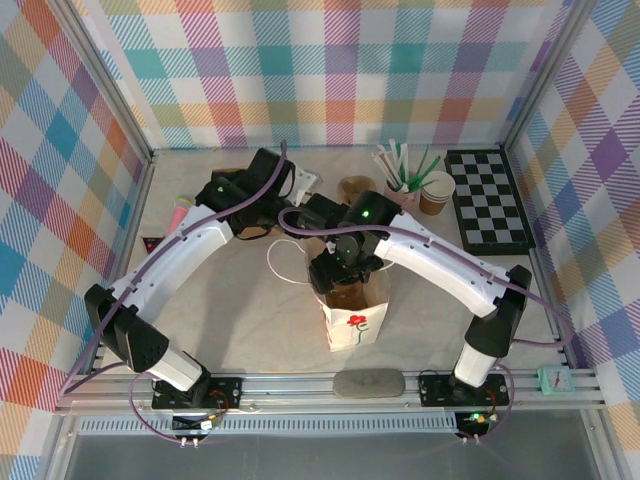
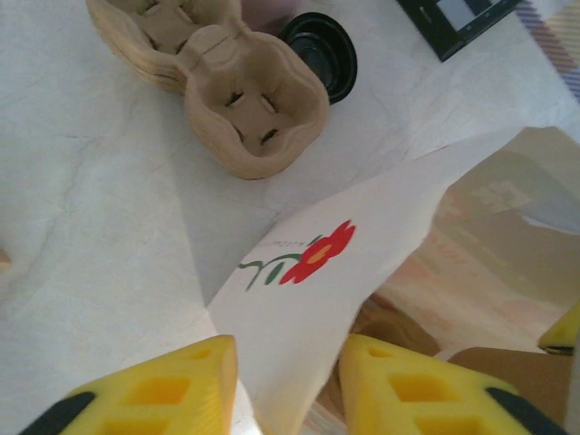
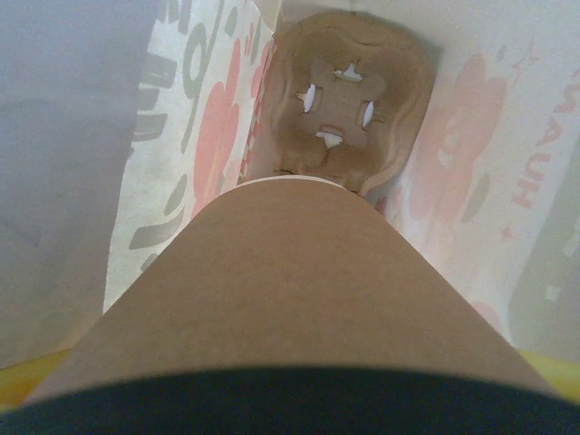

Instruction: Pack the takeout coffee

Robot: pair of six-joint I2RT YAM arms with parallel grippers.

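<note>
The pale desk [image 1: 250,330] carries a white paper bag [image 1: 352,328] standing upright near its middle, mouth open, a red flower printed on its side. A chequerboard [image 1: 488,200] lies well apart at the far right.

The right hand [image 1: 345,272] reaches down into the bag's mouth. In the right wrist view its yellow fingers [image 3: 23,385] show at both lower corners with the takeout coffee [image 3: 290,290] clamped between them, the jaws spread wide around it. The brown cup hangs upright inside the bag, its black lid nearest the camera, its base above a cardboard cup carrier [image 3: 349,100] that lies on the bag's floor.

The left hand [image 2: 290,358] sits at the bag's rim, one yellow finger on either side of the white wall; the jaws stand partly apart, and I cannot tell whether they pinch the paper.

On the desk beyond the bag sit stacked cup carriers [image 2: 245,100], with a loose black lid [image 2: 322,50] just beside them.
</note>
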